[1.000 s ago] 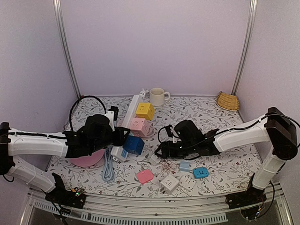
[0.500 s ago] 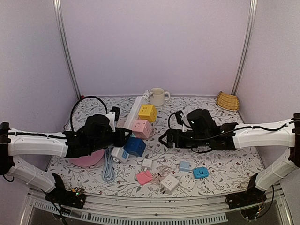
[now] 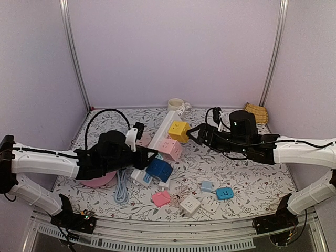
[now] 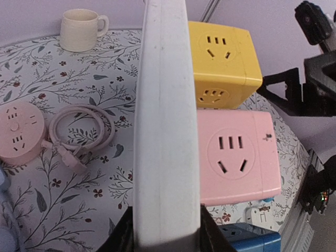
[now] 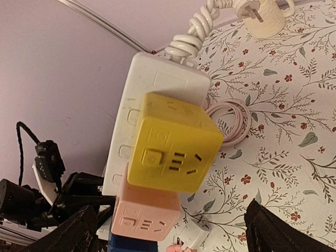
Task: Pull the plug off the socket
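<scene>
A white power strip (image 3: 169,123) carries a yellow cube plug (image 3: 179,131), a pink cube plug (image 3: 169,148) and a blue cube plug (image 3: 159,169). My left gripper (image 3: 143,155) is shut on the strip's near end and holds it tilted above the table. In the left wrist view the strip (image 4: 165,121) sits between my fingers (image 4: 122,237), with the yellow cube (image 4: 226,58) and pink cube (image 4: 236,157) at its right. My right gripper (image 3: 196,133) is open just right of the yellow cube. In the right wrist view the yellow cube (image 5: 173,142) lies ahead of the open jaws, not touched.
A mug (image 3: 176,104) stands at the back, a wicker basket (image 3: 255,112) at back right. A pink round socket (image 3: 97,179) and grey cable (image 3: 122,189) lie under my left arm. Loose adapters lie in front: pink (image 3: 161,198), white (image 3: 190,206), blue (image 3: 224,193).
My left gripper has carried the strip with its cubes right and slightly toward the front. My right arm has swung from the table's middle up to the back, beside the yellow cube.
</scene>
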You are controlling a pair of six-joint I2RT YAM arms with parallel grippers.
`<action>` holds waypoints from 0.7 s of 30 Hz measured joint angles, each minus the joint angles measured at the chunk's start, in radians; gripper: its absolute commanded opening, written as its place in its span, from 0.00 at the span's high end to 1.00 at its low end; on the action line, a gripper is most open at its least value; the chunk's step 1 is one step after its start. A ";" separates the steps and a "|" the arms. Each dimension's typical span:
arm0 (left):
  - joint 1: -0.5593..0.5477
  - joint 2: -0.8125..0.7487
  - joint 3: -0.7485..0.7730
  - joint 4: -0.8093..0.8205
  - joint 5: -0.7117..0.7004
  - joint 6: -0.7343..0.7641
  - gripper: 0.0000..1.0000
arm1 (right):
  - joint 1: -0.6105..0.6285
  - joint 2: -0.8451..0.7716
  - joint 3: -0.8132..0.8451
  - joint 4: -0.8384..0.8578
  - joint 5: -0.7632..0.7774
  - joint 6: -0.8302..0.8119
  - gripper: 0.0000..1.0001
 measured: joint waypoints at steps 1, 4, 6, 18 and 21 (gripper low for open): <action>-0.010 0.005 0.000 0.008 0.008 0.006 1.00 | -0.017 0.000 -0.006 0.016 -0.011 0.009 0.01; -0.036 0.018 0.000 0.020 0.023 0.026 1.00 | -0.049 0.013 -0.016 0.067 -0.041 0.037 0.01; -0.049 0.026 0.000 0.024 0.035 0.039 1.00 | -0.058 0.026 -0.019 0.097 -0.056 0.054 0.01; -0.076 0.036 0.000 0.045 0.042 0.067 1.00 | -0.058 0.053 -0.062 0.184 -0.081 0.137 0.05; -0.082 0.042 0.000 0.060 0.045 0.070 1.00 | -0.058 0.059 -0.076 0.198 -0.089 0.153 0.14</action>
